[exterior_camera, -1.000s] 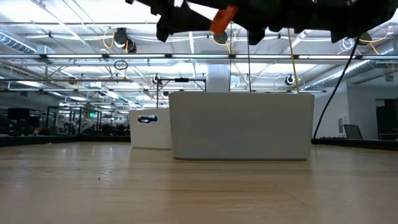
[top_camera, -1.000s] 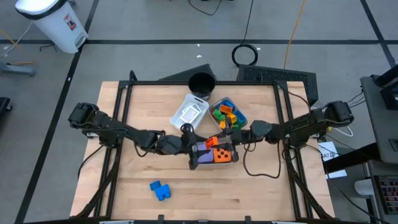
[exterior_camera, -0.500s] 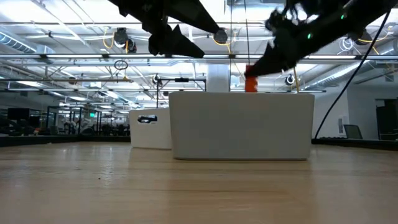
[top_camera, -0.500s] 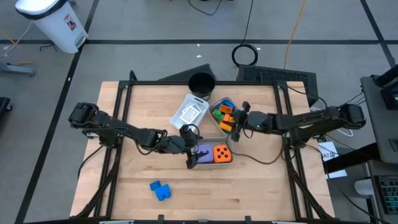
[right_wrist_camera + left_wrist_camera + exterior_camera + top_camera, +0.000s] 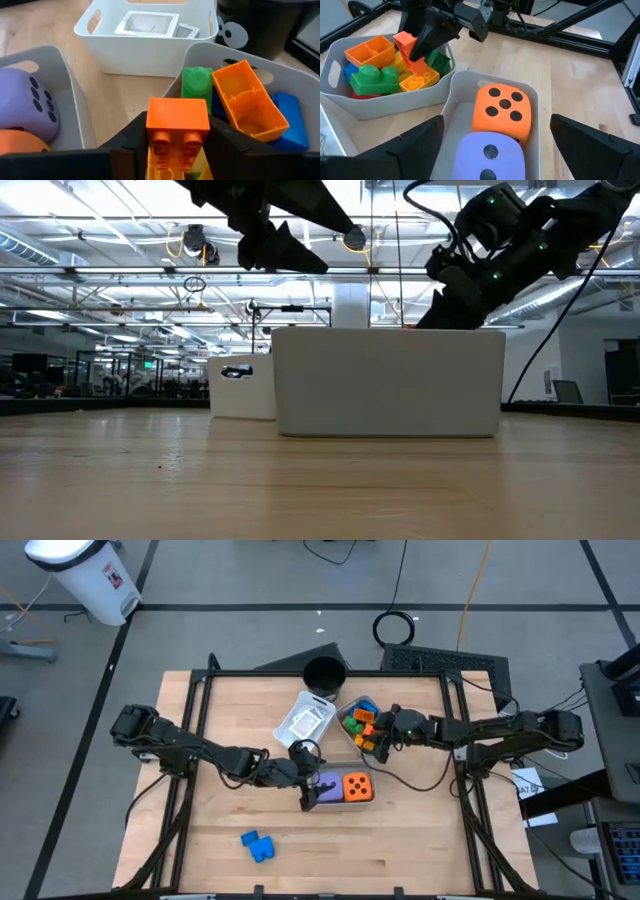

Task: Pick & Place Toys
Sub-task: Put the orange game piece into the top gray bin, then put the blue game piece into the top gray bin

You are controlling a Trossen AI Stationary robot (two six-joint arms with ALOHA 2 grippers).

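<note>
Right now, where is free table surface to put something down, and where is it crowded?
Free: the bare table in front of the dice tray, right of the blue blocks. Crowded: around the blocks tray, where the right gripper holds an orange block.

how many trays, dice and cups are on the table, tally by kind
trays: 3 (blocks tray, dice tray, tile tray)
dice: 2 (orange die, purple die)
cups: 1 (black cup)
total: 6
</note>
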